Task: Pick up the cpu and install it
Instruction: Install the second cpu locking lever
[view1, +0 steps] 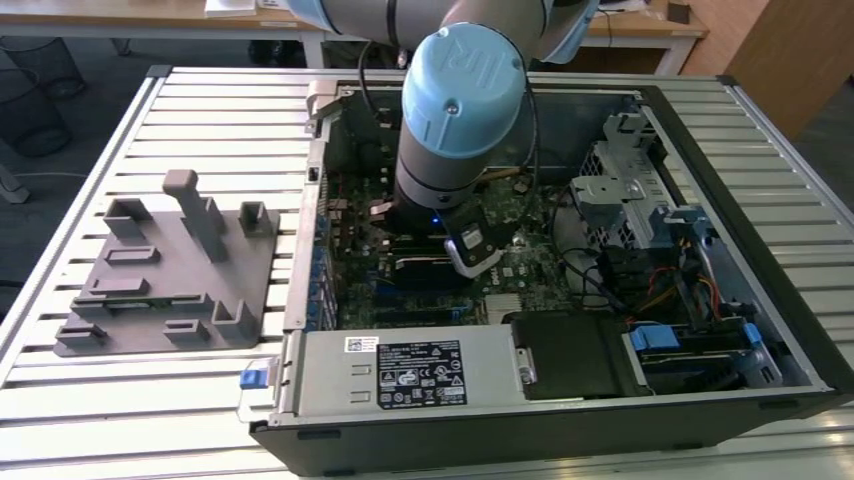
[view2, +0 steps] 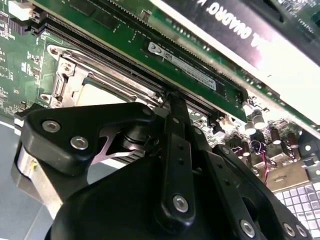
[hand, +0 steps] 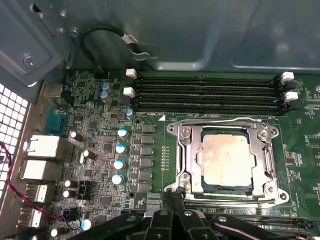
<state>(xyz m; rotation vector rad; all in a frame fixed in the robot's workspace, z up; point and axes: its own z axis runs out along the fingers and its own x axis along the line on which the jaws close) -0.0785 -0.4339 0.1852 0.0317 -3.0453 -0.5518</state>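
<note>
The cpu (hand: 223, 160) lies flat inside the socket (hand: 225, 161) on the motherboard (hand: 100, 150). In the first wrist view it appears as a square chip with a pale silver, slightly mottled metal top and a thin dark rim. The socket's metal frame surrounds it on all four sides, and a thin wire lever (hand: 220, 121) runs along the frame edge nearest the memory slots (hand: 207, 92). In the second wrist view a corner of the cpu (view2: 100, 95) shows as a pale flat surface within the socket frame (view2: 70, 70), partly hidden behind the gripper (view2: 172, 107).

The gripper sits low over the motherboard, just beside the socket, on the side away from the empty memory slots. Its fingers (view2: 172, 125) meet in one narrow black bar with no gap between them, so it is clenched with nothing held. It does not touch the cpu.

In the exterior view the arm (view1: 461, 110) reaches down into the open case (view1: 787, 330), with the gripper (view1: 474, 262) near the board centre. A grey fixture (view1: 167, 270) rests on the table (view1: 80, 400) beside the case.
</note>
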